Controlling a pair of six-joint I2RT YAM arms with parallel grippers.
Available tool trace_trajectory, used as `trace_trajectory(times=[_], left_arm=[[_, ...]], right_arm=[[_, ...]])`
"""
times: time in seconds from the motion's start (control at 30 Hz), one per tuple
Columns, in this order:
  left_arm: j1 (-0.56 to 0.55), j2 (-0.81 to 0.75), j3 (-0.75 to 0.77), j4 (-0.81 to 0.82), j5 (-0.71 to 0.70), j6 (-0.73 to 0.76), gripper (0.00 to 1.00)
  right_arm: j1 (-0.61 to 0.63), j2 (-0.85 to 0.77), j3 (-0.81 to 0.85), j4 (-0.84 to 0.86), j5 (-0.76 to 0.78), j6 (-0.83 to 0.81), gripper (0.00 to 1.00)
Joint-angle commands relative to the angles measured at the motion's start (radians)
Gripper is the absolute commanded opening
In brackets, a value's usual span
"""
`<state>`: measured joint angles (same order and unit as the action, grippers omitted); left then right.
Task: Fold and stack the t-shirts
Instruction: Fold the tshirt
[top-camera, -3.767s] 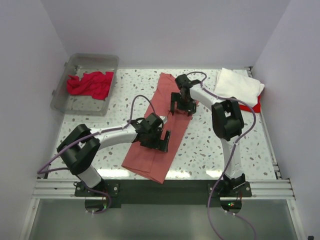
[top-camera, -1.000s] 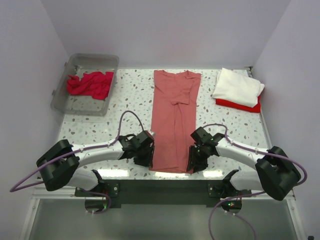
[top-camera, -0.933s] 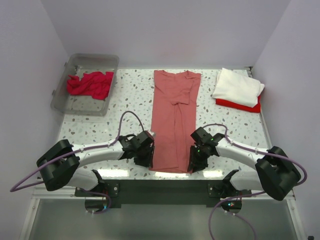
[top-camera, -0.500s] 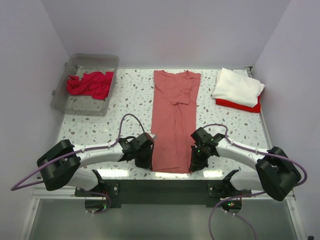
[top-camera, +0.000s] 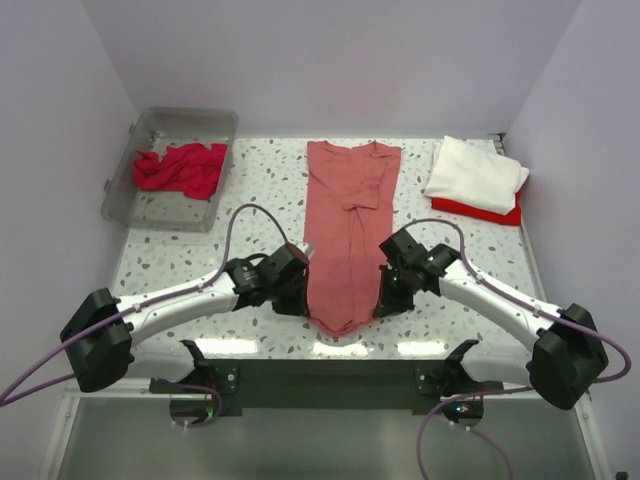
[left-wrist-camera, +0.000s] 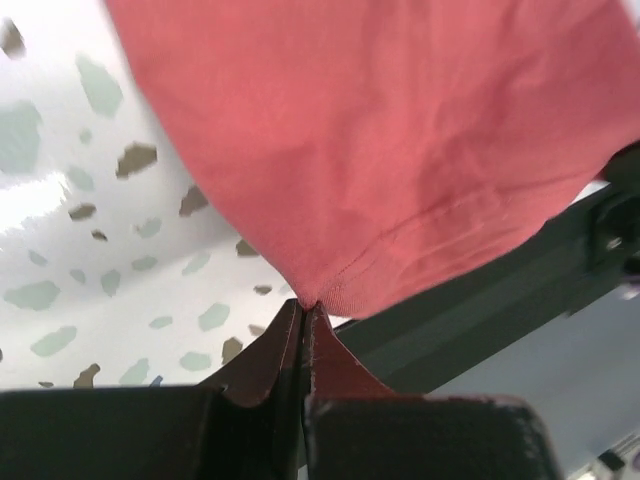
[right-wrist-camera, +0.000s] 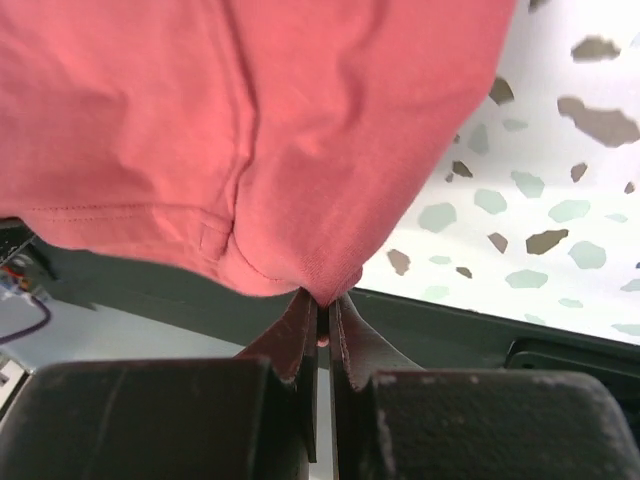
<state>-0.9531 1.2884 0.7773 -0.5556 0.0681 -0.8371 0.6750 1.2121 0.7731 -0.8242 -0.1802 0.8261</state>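
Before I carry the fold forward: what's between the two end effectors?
Only the coral-red shirt: its near hem sags between the left end effector and right end effector, each pinching a corner, per the top view.

- A white tabletop flecked with grey and brown chips is filling the middle of the top view.
- Three plain, pale lavender-white walls are closing it in: a back wall, a left wall and a right wall.
- Overhead light is glaring off the glossy top in soft patches near its front edge.
- A brighter band is running along the far edge where the top meets the back wall.
- A dark strip is lying along the near edge, with a silver aluminium rail running beside it.
- A dull grey surface is stretching below the rail.
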Motion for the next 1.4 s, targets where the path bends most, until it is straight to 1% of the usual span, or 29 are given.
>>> trace_trajectory(times=[0.0,0.03,0.13,0.2,0.23,0.3,0.33,0.37,0.43,0.47,0.5,0.57,0.73,0.9,1.13,1.2,1.23,1.27,1.3,1.33,1.37], left_arm=[[0.057,-0.028,0.088,-0.046,-0.051,-0.025,0.00],[0.075,-0.024,0.103,-0.043,-0.054,-0.023,0.00],[0.192,0.000,0.128,0.005,-0.034,-0.008,0.00],[0.217,0.044,0.152,0.049,-0.030,0.009,0.00],[0.234,0.066,0.190,0.060,-0.027,0.016,0.00],[0.246,0.149,0.240,0.065,-0.028,0.041,0.00],[0.257,0.176,0.290,0.063,-0.039,0.050,0.00],[0.264,0.224,0.312,0.065,-0.040,0.059,0.00],[0.287,0.267,0.373,0.072,-0.042,0.088,0.00],[0.296,0.307,0.393,0.082,-0.042,0.096,0.00],[0.307,0.327,0.413,0.083,-0.039,0.116,0.00],[0.333,0.389,0.486,0.069,-0.039,0.142,0.00],[0.390,0.518,0.640,0.065,-0.007,0.182,0.00],[0.428,0.609,0.766,0.033,-0.002,0.214,0.00],[0.459,0.719,0.867,0.013,0.021,0.231,0.00],[0.462,0.747,0.925,0.002,0.025,0.234,0.00],[0.462,0.774,0.956,-0.029,0.009,0.236,0.08],[0.464,0.785,0.988,-0.050,-0.014,0.236,0.19],[0.465,0.793,1.055,-0.072,-0.042,0.236,0.33],[0.467,0.787,1.080,-0.099,-0.107,0.236,0.46],[0.468,0.779,1.100,-0.107,-0.138,0.228,0.66]], right_arm=[[0.000,0.038,0.127,-0.070,0.085,-0.022,0.00],[-0.003,0.059,0.143,-0.069,0.091,-0.037,0.00],[-0.037,0.136,0.202,-0.044,0.105,-0.074,0.00],[-0.083,0.194,0.242,-0.011,0.101,-0.090,0.00],[-0.101,0.211,0.256,0.002,0.093,-0.105,0.00],[-0.159,0.271,0.305,0.029,0.087,-0.122,0.00],[-0.190,0.294,0.327,0.031,0.091,-0.143,0.00],[-0.202,0.315,0.372,0.033,0.093,-0.156,0.00],[-0.230,0.392,0.425,0.034,0.097,-0.195,0.00],[-0.236,0.418,0.480,0.027,0.097,-0.206,0.00],[-0.242,0.478,0.509,0.023,0.100,-0.225,0.00],[-0.256,0.533,0.592,0.008,0.117,-0.240,0.00],[-0.299,0.673,0.722,-0.016,0.134,-0.266,0.00],[-0.336,0.748,0.827,-0.038,0.140,-0.275,0.00],[-0.385,0.851,0.953,-0.085,0.159,-0.294,0.00],[-0.394,0.894,1.023,-0.118,0.159,-0.298,0.00],[-0.403,0.903,1.085,-0.131,0.157,-0.300,0.05],[-0.408,0.912,1.115,-0.159,0.159,-0.300,0.26],[-0.413,0.911,1.143,-0.168,0.157,-0.300,0.39],[-0.414,0.902,1.166,-0.173,0.160,-0.298,0.49],[-0.419,0.890,1.198,-0.174,0.168,-0.298,0.61]])
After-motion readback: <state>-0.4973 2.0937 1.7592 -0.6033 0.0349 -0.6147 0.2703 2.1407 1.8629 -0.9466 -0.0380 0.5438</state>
